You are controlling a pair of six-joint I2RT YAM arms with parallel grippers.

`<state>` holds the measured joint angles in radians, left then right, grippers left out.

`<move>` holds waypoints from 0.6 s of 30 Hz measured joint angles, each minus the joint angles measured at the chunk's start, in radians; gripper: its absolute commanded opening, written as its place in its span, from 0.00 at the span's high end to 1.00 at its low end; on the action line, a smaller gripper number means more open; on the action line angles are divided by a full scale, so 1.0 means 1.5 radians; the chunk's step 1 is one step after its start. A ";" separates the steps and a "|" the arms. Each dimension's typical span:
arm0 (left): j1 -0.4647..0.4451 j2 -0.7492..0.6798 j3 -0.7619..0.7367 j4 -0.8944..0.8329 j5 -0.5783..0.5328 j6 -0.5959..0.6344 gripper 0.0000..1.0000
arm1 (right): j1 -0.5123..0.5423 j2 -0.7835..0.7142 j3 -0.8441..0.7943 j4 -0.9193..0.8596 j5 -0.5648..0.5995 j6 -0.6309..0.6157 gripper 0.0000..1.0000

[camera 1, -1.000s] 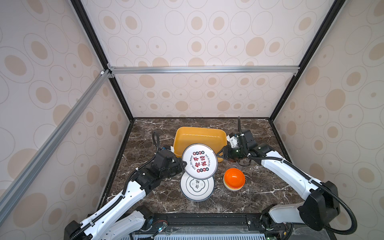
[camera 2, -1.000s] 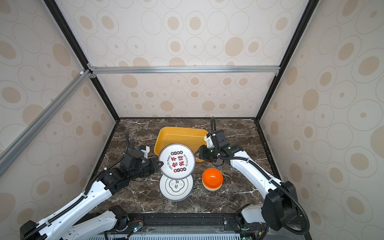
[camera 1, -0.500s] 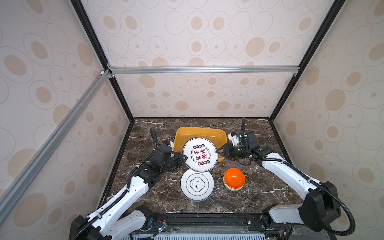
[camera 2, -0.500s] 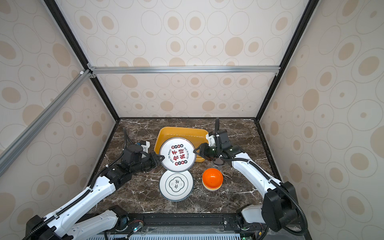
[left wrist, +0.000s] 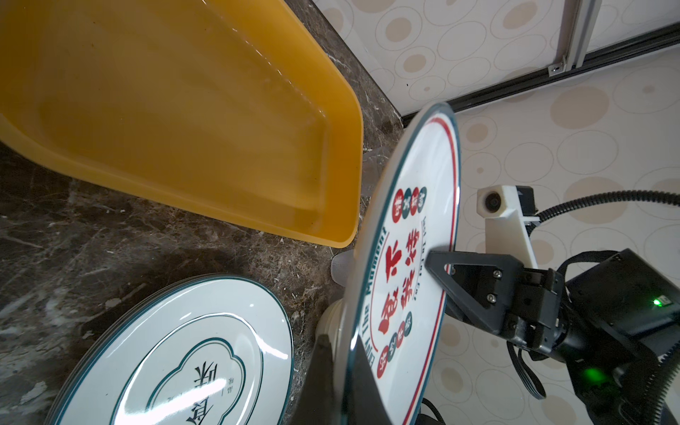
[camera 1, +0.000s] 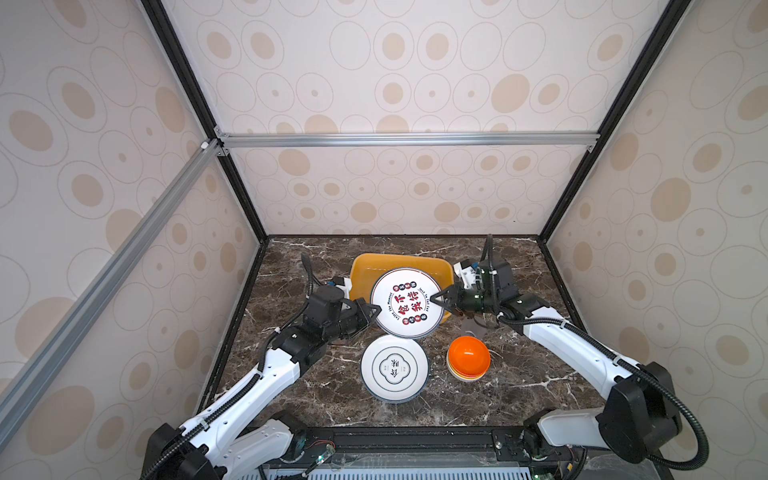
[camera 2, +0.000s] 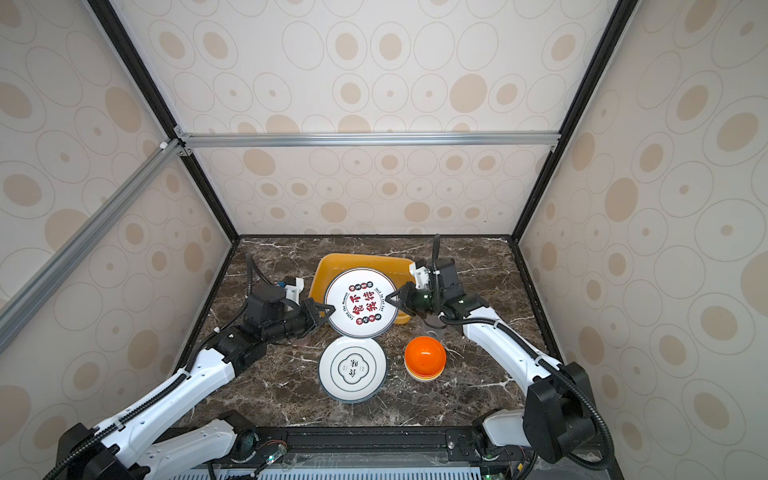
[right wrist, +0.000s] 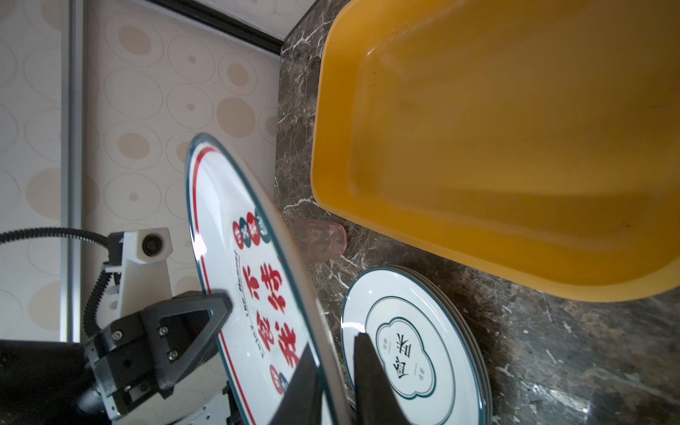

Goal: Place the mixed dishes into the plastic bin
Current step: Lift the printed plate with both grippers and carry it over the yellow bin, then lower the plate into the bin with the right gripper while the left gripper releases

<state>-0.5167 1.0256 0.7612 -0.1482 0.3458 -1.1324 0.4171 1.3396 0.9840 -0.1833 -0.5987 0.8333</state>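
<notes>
We hold the plate [camera 1: 406,302] over the bin [camera 1: 359,274]'s near rim, left fingers [right wrist: 217,300] and right fingers [left wrist: 438,257] clamped on opposite edges.

The raised plate [camera 1: 406,302] carries large red and black Chinese characters. 不 is clear, the rest cannot be read surely, and "The Moment" curves along one side. The lower plate [camera 1: 394,368] shows 食味 in dark green at its centre — smaller characters beside them are too tiny to read
</notes>
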 measured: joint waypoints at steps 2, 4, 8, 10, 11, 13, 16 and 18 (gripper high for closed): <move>0.009 0.001 0.000 0.002 0.006 -0.015 0.96 | -0.001 0.000 0.000 0.014 -0.010 -0.007 0.99; 0.014 0.001 0.000 0.006 0.011 -0.017 0.91 | -0.001 0.000 0.000 0.022 -0.013 -0.007 1.00; 0.021 0.002 0.000 0.011 0.012 -0.013 0.67 | -0.001 0.006 0.009 0.018 -0.012 -0.006 1.00; 0.024 0.002 0.002 0.013 0.012 -0.009 0.53 | -0.001 0.017 0.020 0.008 0.001 -0.008 1.00; 0.027 0.001 0.004 0.013 0.011 -0.007 0.47 | -0.001 0.024 0.026 0.002 0.009 -0.008 1.00; 0.033 -0.002 0.009 0.012 0.005 -0.002 0.42 | -0.003 0.041 0.039 -0.009 0.022 -0.008 1.00; 0.041 -0.019 0.010 -0.001 -0.012 0.005 0.35 | -0.003 0.075 0.067 -0.024 0.039 -0.008 1.00; 0.045 -0.035 0.010 -0.017 -0.029 0.012 0.34 | -0.004 0.099 0.088 -0.026 0.050 -0.007 1.00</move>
<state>-0.4492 0.9737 0.7769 -0.1730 0.3023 -1.1145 0.4118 1.4876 1.1156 -0.2230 -0.5232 0.8223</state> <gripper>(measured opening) 0.651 0.077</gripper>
